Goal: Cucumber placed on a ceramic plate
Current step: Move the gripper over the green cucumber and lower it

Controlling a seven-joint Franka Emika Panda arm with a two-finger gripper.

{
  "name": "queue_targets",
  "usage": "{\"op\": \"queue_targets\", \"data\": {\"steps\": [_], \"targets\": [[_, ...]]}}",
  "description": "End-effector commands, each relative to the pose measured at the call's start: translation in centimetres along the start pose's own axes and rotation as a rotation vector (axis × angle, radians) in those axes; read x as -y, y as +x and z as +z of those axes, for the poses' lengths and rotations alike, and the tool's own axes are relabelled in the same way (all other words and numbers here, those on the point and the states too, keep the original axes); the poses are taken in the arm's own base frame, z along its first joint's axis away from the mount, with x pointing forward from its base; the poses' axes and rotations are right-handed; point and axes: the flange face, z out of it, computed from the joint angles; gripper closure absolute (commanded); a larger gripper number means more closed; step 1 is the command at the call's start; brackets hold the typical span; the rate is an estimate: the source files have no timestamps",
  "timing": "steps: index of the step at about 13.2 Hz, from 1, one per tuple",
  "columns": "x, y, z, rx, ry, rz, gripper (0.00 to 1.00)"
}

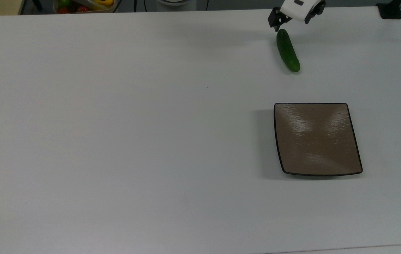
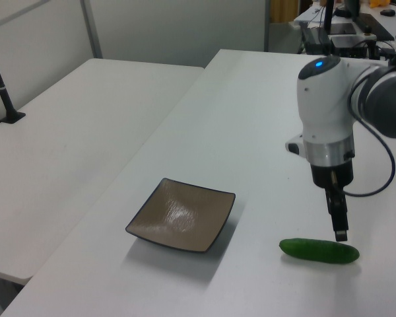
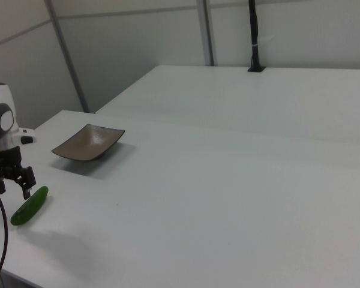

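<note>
The dark green cucumber [image 1: 288, 51] lies flat on the white table, toward the top view's upper right, apart from the plate. It also shows as the cucumber [image 2: 319, 251] and the cucumber [image 3: 30, 206]. The square brown ceramic plate [image 1: 317, 138] with a black rim sits bare below it in the top view, seen too as the plate [image 2: 181, 216] and the plate [image 3: 89, 143]. My gripper [image 1: 296, 16] hangs open just above the cucumber's far end, with nothing between its fingers. The gripper [image 2: 340, 221] points straight down; the gripper [image 3: 12, 179] shows both fingers spread.
A box of coloured vegetables [image 1: 84, 5] sits beyond the table's far edge at the top view's upper left. A black clamp [image 1: 391, 10] stands at the table's upper-right corner. A second white table [image 2: 66, 132] adjoins on the left view's left.
</note>
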Motion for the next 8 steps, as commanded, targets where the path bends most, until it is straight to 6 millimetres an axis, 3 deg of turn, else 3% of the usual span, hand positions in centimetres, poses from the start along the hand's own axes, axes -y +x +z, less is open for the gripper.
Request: {"op": "queue_targets", "data": {"steps": [1,8], "targets": [[0.4,0.0,2.2,-0.029,-0.002,0.007,0.00],[0.1,1.5,5.1,-0.056,-0.042,-0.031,0.01]]}}
